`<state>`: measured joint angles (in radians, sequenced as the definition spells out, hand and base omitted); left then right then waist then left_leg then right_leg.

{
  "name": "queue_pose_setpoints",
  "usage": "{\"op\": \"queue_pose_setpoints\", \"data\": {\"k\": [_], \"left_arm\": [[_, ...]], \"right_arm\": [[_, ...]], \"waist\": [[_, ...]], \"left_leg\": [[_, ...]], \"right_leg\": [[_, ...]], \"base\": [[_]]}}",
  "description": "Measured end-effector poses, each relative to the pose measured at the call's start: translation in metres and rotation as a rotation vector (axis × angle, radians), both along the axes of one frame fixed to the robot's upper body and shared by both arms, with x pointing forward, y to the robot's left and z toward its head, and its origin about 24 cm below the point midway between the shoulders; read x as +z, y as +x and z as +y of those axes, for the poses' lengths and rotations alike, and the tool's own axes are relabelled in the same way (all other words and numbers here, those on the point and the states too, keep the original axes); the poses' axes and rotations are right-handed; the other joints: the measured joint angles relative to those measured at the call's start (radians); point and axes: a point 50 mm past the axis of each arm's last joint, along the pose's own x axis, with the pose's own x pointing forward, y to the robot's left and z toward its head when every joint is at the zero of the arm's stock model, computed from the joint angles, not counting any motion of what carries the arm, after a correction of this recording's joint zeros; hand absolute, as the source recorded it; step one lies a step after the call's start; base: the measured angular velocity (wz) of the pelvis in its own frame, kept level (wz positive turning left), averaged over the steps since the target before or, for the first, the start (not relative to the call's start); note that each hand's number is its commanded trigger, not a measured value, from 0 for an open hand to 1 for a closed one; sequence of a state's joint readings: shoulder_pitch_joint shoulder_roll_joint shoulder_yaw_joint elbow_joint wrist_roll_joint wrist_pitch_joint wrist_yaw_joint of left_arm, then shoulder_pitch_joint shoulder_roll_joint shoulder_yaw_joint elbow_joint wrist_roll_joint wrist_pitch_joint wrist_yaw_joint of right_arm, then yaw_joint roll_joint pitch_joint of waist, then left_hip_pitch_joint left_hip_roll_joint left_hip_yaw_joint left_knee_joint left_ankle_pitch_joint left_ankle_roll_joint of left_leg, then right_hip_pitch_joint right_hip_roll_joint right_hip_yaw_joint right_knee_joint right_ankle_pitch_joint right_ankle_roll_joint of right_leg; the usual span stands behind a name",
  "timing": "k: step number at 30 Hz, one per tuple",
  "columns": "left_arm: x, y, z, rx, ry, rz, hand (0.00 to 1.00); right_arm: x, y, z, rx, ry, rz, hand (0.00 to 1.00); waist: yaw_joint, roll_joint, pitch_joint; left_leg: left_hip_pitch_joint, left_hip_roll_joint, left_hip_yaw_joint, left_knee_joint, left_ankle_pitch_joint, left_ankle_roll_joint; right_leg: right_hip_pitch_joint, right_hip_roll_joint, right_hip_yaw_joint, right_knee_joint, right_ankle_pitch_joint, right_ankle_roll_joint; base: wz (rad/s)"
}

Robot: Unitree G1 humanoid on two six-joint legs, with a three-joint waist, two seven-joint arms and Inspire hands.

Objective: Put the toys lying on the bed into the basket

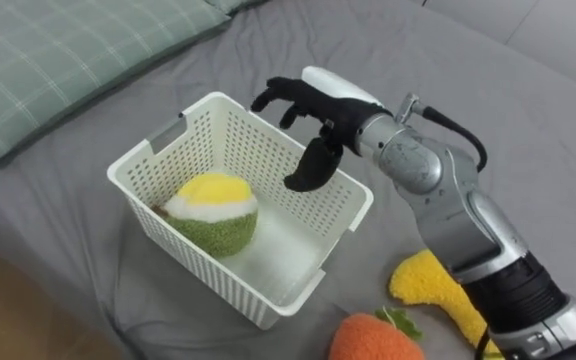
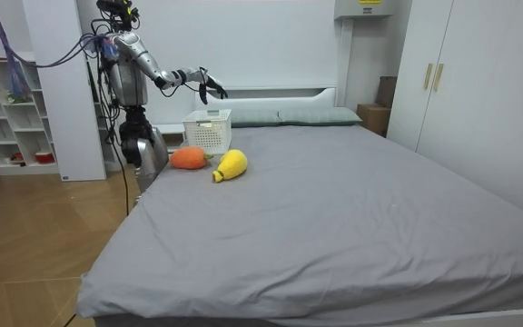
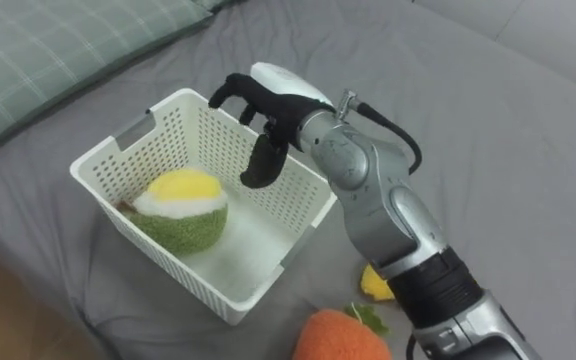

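The robot's right hand hangs over the far rim of the white slotted basket. Its dark fingers are loosely spread and droop downward, the thumb points into the basket, and nothing is held in it. The forearm reaches in from the lower right, crossing above the basket's right-hand corner.

Inside the basket, against its left wall, lies a round plush toy, green below with a white band and a yellow top. The rest of the basket floor is bare.

Two more toys lie outside on the grey bed. A yellow plush sits just beside the basket's near right corner, partly hidden by the arm. An orange plush with a green leafy top lies nearer to the robot than the basket, close to the yellow one.

Beyond the basket on its left lies a pale green checked pillow.

In the room view the robot stands upright at the side of the bed, level with the basket, with a white shelf unit behind it.
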<state>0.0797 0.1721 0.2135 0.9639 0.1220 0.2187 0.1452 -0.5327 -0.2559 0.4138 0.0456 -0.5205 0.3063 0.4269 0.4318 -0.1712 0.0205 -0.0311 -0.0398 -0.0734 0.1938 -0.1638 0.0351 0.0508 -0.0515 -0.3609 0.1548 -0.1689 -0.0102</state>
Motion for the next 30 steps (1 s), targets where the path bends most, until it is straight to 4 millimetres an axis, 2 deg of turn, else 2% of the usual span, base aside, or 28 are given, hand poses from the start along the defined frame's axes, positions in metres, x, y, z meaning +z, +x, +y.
{"op": "queue_pose_setpoints", "data": {"k": [7,12,16,17,19,21,25,28,30], "left_arm": [[0.0,-0.001,0.0,-0.001,0.002,0.005,0.0],[-0.003,-0.009,0.0,0.009,-0.004,0.038,0.0],[-0.004,-0.011,0.0,0.012,-0.006,0.044,0.0],[-0.004,-0.011,0.0,0.012,-0.007,0.043,0.0],[-0.004,-0.013,0.0,0.012,-0.009,0.048,0.0],[-0.005,-0.017,0.0,0.016,-0.008,0.054,0.0],[-0.004,-0.017,0.001,0.032,-0.006,0.04,0.0],[-0.004,-0.016,0.001,0.029,-0.004,0.025,0.0],[-0.004,-0.019,0.001,0.029,-0.003,0.027,0.0]], "right_arm": [[0.0,0.001,-0.01,-0.006,0.003,0.018,0.0],[0.001,0.003,-0.019,-0.032,-0.018,0.008,0.0],[0.0,0.006,-0.028,-0.078,0.001,0.003,0.0],[-0.002,0.005,-0.034,-0.106,0.018,-0.002,0.0],[-0.005,0.005,-0.043,-0.148,0.036,-0.003,0.0],[-0.011,0.003,-0.056,-0.217,0.059,-0.01,0.0],[-0.023,0.006,-0.079,-0.325,0.095,0.021,0.0],[-0.031,0.007,-0.096,-0.402,0.141,0.052,0.0],[-0.034,0.007,-0.103,-0.43,0.165,0.07,0.0]], "waist": [[-0.034,0.002,0.0002],[-0.073,0.017,0.0034],[-0.101,0.023,0.0015],[-0.102,0.024,-0.0018],[-0.102,0.032,-0.0023],[-0.122,0.04,-0.0053],[-0.149,0.048,-0.0056],[-0.164,0.061,-0.005],[-0.184,0.071,-0.0108]], "left_leg": [[0.017,0.006,0.026,-0.015,0.0,0.0],[0.032,0.01,0.046,-0.024,0.0,0.0],[0.033,0.01,0.05,-0.026,0.0,0.0],[0.035,0.011,0.056,-0.026,-0.001,0.001],[0.039,0.012,0.067,-0.026,-0.002,0.002],[0.043,0.012,0.069,-0.027,-0.003,0.003],[0.047,0.011,0.07,-0.024,-0.003,0.004],[0.058,0.012,0.07,-0.026,-0.003,0.004],[0.06,0.012,0.071,-0.028,-0.003,0.004]], "right_leg": [[0.001,0.003,0.027,-0.001,0.001,0.0],[0.002,0.003,0.04,-0.001,0.003,-0.001],[0.001,0.003,0.045,0.001,0.003,-0.001],[0.001,0.003,0.049,0.002,0.003,0.0],[0.001,0.002,0.056,0.005,0.003,0.0],[0.003,0.001,0.058,0.009,0.003,0.0],[0.006,0.0,0.058,0.014,0.003,0.001],[0.018,0.0,0.059,0.015,0.003,0.001],[0.018,0.0,0.06,0.016,0.003,0.001]], "base": [[-0.12],[-0.12],[-0.03],[-0.11],[-0.12],[-0.04],[0.0],[0.0],[0.0]]}}
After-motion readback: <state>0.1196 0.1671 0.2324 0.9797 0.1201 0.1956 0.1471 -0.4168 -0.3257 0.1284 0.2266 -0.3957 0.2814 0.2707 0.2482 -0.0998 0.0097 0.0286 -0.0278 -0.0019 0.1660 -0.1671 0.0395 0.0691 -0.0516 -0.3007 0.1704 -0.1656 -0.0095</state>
